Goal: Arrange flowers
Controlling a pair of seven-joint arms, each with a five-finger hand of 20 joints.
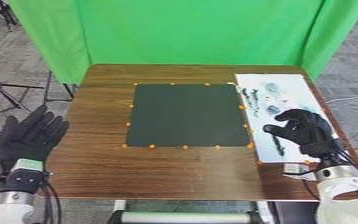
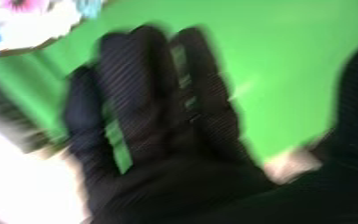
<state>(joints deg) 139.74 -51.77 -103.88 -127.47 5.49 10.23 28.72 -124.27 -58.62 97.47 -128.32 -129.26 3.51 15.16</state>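
Apparently I'm at the picking stage, with nothing set on the dark mat [image 1: 186, 120] to the left of my right hand [image 1: 312, 131]. That hand is over the near part of the white board [image 1: 302, 94], its fingers loosely bent and the thumb well apart from them, with nothing between. My guess is that the next move calls for choosing one piece, lowering the fingers around it and pinching it lightly before carrying it left to the mat; the thin stems could easily roll or slip. For a container I have just the board, working as a flat tray. On it, beyond my right fingers, are a pale blue flower [image 1: 273, 87] and, closer to them, another bluish bloom [image 1: 272, 109]. Slender dark stems [image 1: 255, 99] lie beyond and to the left of that hand, and a single green sprig [image 1: 279, 146] is just beside it, on the near left side. From the wrist I also catch a pink bloom [image 2: 24, 4] on the white surface, apart from my fingers. My left hand [image 1: 24, 137] rests well to the left of the mat, fingers extended, holding nothing.
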